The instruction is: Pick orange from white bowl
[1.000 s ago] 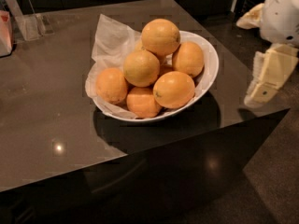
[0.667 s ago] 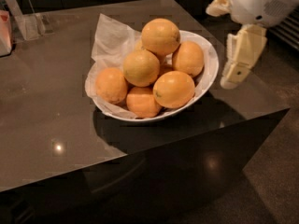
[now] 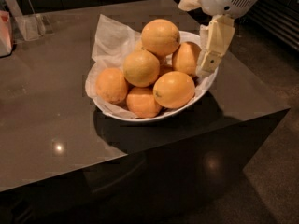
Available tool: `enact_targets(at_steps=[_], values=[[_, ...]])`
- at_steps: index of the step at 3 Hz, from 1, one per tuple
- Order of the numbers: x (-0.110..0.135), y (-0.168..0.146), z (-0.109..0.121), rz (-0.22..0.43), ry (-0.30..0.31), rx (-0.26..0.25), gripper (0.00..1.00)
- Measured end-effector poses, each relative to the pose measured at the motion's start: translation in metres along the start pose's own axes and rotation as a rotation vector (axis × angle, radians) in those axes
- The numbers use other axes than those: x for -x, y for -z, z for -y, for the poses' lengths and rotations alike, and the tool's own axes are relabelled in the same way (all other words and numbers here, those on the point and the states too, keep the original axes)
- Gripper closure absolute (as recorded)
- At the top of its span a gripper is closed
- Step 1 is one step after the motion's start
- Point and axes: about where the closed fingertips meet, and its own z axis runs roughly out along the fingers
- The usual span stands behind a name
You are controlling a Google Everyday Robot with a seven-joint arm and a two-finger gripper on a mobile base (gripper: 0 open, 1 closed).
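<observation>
The white bowl [image 3: 205, 90] sits on the dark table, lined with crumpled white paper [image 3: 112, 36] and heaped with several oranges. The orange [image 3: 174, 89], large and deep orange with a small dark dot, lies at the bowl's front right. A paler yellowish fruit [image 3: 141, 68] sits in the middle, and another large orange [image 3: 160, 36] is on top. My gripper [image 3: 195, 38] hangs over the bowl's right rim, open and empty. Its long cream finger [image 3: 214, 45] points down beside the rightmost orange [image 3: 186, 57], and the other finger [image 3: 189, 1] is higher at the back.
The dark glossy table [image 3: 51, 106] ends just right of and in front of the bowl, with floor [image 3: 275, 171] below. A clear plastic holder [image 3: 30, 26] and a red-and-white object [image 3: 4, 31] stand at the back left.
My gripper has moved left from beyond the table's right edge to over the bowl's right rim. The oranges and the bowl have not moved.
</observation>
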Motion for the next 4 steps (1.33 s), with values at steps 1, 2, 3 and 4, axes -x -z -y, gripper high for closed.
enact_targets(at_steps=[1, 2, 3, 4], values=[[-0.001, -0.009, 0.004, 0.021, -0.004, 0.002, 0.00], [0.012, -0.030, 0.018, 0.026, 0.035, 0.037, 0.00], [0.026, -0.049, 0.033, 0.033, 0.068, 0.070, 0.00], [0.028, -0.063, 0.042, 0.037, 0.068, 0.093, 0.00]])
